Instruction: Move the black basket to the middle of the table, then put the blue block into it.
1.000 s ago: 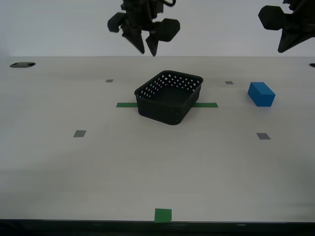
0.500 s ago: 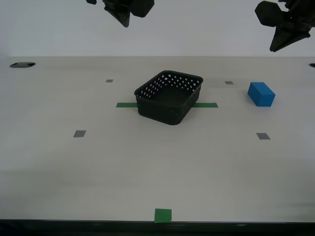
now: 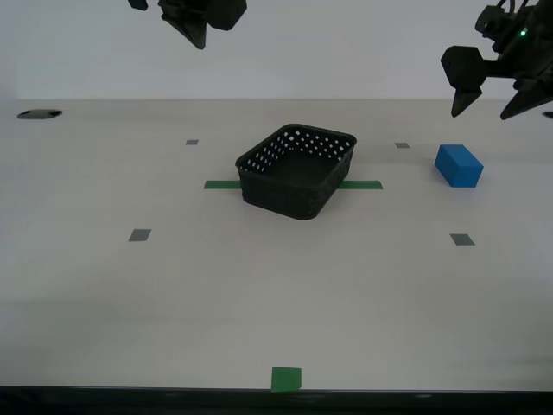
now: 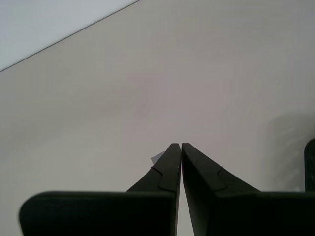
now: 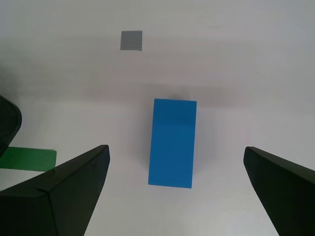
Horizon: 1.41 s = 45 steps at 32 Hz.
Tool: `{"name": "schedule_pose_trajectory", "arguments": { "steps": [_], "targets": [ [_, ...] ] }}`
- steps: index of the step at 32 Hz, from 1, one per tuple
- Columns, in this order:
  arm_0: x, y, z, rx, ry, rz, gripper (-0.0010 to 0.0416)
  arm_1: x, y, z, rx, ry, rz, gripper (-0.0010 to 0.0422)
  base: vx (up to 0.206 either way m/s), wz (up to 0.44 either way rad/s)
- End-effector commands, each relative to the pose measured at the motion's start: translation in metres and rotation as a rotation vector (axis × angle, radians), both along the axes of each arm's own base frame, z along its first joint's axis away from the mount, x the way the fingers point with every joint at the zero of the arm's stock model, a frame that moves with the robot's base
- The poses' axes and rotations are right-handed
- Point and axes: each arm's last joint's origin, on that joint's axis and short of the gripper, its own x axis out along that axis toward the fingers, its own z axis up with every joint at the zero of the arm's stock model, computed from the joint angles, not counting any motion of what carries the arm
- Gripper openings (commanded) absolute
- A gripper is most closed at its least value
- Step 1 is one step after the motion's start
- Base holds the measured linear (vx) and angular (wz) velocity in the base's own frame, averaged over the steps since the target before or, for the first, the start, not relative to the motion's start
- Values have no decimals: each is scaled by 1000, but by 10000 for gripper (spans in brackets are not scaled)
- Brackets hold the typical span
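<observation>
Basket (image 3: 298, 171), black and perforated, sits mid-counter (image 3: 259, 294) across the green tape strip (image 3: 223, 184). Well apart from the basket lies the blue block (image 3: 458, 165), flat on the counter. Above the block hangs my first gripper (image 3: 499, 97), spread wide and empty. My second gripper (image 4: 180, 155) is closed on nothing, high off the basket's other side.

Soft, even light fell on the pale bench (image 3: 173, 294), bright without glare. The black basket (image 3: 297, 170) and blue block (image 3: 458, 165) cast only faint, short shadows. Both wrist views were sharp, though dim grey shading pooled toward their edges.
</observation>
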Motion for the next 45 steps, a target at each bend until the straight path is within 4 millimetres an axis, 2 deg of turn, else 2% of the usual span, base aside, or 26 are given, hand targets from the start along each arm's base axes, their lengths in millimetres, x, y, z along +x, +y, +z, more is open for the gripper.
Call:
{"name": "schedule_pose_trajectory", "arguments": {
  "steps": [1,4,7,8,10,16,19,20,21,22,23,24,25,26,27,28,31,34,36,37,38,39,42,43,44,45],
  "targets": [
    [-1,0,-6,0,-25,-7,386,0,0,0,1,0,-6,0,0,0],
    [-1,0,-13,6,-84,-10,352,0,0,0,0,0,-6,0,0,0],
    [7,0,-36,2,-23,-12,336,0,0,0,1,2,-6,0,0,0],
    [15,2,-49,9,14,-11,326,-1,0,0,6,15,-7,0,0,0],
    [21,5,-59,19,41,-4,316,-2,0,-1,8,21,-6,0,0,0],
    [23,5,-98,12,143,-3,318,-2,1,-1,10,26,-6,0,0,0],
    [23,6,-102,14,151,-8,303,-2,0,-1,10,25,-6,0,0,0],
    [23,6,-102,15,152,-11,290,-2,0,-1,9,24,-6,0,0,0],
    [23,6,-102,19,151,-22,248,-2,0,-1,9,24,-6,0,0,0],
    [23,6,-102,21,152,-25,233,-2,0,-1,9,23,-6,0,0,0],
    [23,6,-102,21,153,-27,185,-2,0,-1,8,21,-6,0,0,0],
    [23,6,-102,22,153,-27,164,-2,0,-1,8,20,-7,0,0,0],
    [23,6,-102,24,153,-31,101,-2,0,-1,7,20,-6,0,0,0],
    [23,6,-102,24,153,-31,79,-2,0,-1,7,20,-6,0,0,0],
    [23,6,-102,24,155,-31,29,-2,0,-1,7,19,-6,0,0,0],
    [22,6,-102,23,162,-32,-2,-2,0,-1,7,20,-6,0,0,0],
    [20,6,-102,22,180,-32,-2,-2,0,-1,8,20,-6,0,0,0],
    [19,6,-98,22,182,-31,-1,-2,0,-1,8,20,-6,0,0,0],
    [19,6,-82,25,137,-30,-2,0,4,-1,31,8,17,0,0,0],
    [18,7,-62,47,88,-18,-2,2,10,0,32,2,32,0,0,0],
    [18,8,-58,64,77,-10,-2,3,11,0,31,0,35,0,0,0],
    [14,11,-37,118,35,23,-2,6,20,0,30,-3,55,0,0,0],
    [8,19,-10,177,-29,75,-2,11,37,-2,31,0,92,0,4,5],
    [7,21,-6,187,-37,83,-1,11,40,-2,31,1,98,0,0,0],
    [0,31,14,243,-86,136,-2,15,56,-2,29,-4,134,0,0,0],
    [-3,36,21,258,-104,159,-2,17,63,-2,27,-3,151,0,0,0]
  ]
}}
